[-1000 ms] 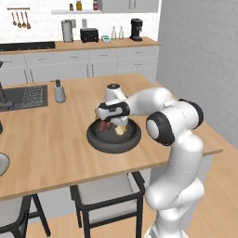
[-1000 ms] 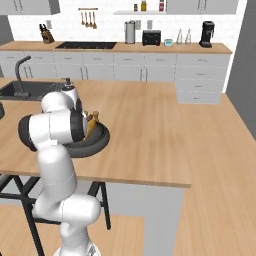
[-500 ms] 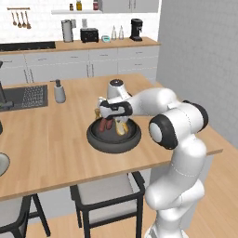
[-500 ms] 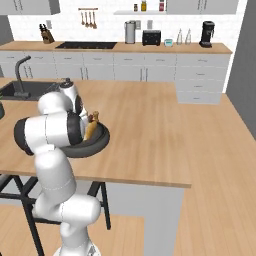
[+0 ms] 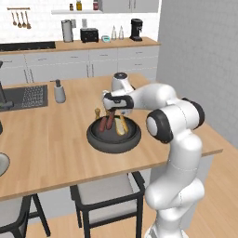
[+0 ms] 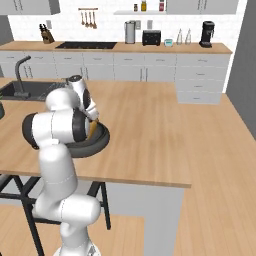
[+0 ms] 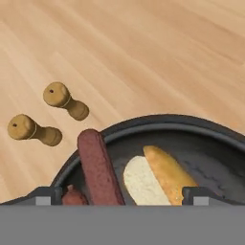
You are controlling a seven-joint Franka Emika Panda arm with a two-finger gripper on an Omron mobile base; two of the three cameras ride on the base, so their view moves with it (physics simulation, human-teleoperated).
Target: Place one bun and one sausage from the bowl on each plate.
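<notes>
Over the dark bowl (image 5: 113, 135) on the wooden worktop (image 5: 56, 139), the white arm's end effector (image 7: 122, 195) hangs with its two tips spread wide and nothing between them. Just below, a tan bun (image 7: 158, 176) lies cut side up on the bowl's floor, while a reddish-brown sausage (image 7: 97, 168) leans across the rim beside it, a second sausage end (image 7: 74, 196) showing at its base. Beyond the bowl, two small wooden shakers (image 7: 48, 115) stand close together on the bare wood.
</notes>
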